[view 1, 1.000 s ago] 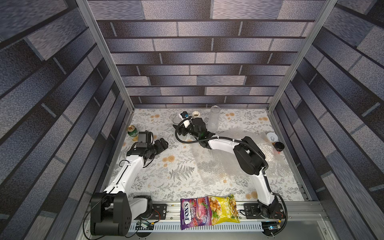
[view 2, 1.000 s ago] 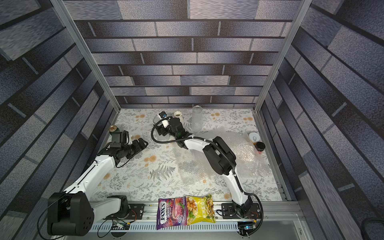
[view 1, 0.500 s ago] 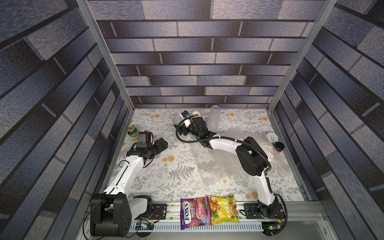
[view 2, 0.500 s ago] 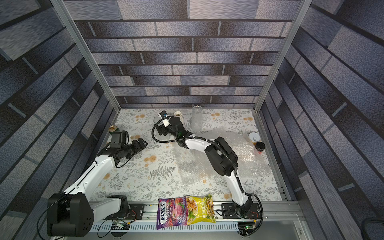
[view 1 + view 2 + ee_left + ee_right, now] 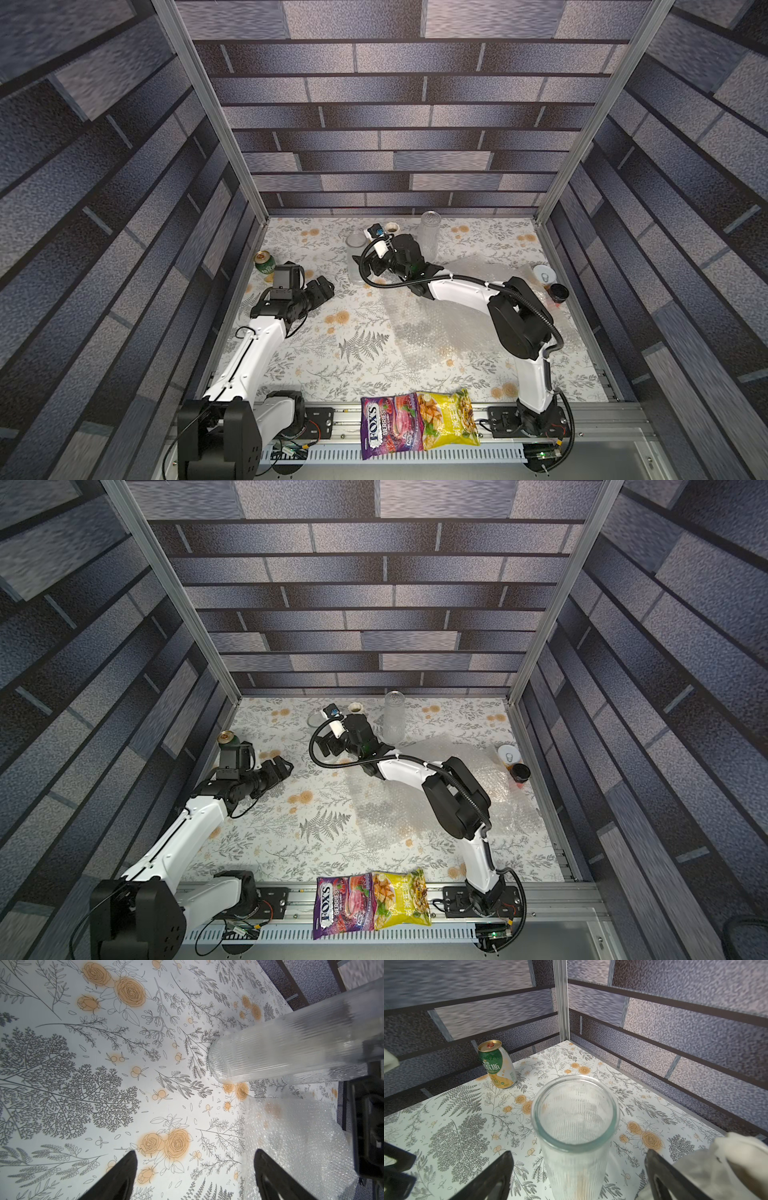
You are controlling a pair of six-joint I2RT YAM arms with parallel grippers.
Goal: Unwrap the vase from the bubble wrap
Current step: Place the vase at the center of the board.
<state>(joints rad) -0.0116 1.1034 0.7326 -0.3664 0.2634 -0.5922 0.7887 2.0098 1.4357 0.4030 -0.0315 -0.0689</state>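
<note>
Vase (image 5: 575, 1118) upright, bare, near bench (image 5: 316, 361) far edge; my right hand (image 5: 578, 1152) spread around it, clear of glass. My left hand (image 5: 194, 1152) spread above bench. Bubble wrap (image 5: 432, 332) flat toward right edge.

One vase (image 5: 356, 259) stands near the middle of the worktop's (image 5: 311, 374) far edge, with a second vase (image 5: 429, 237) just right of it. Wrap (image 5: 436, 332) lies over the right half. Can (image 5: 264, 264) at the left edge, bags (image 5: 419, 422) at the near edge.

Even, bright overhead light, soft shadows; top views bend at edges, wrist views blur nearby.
</note>
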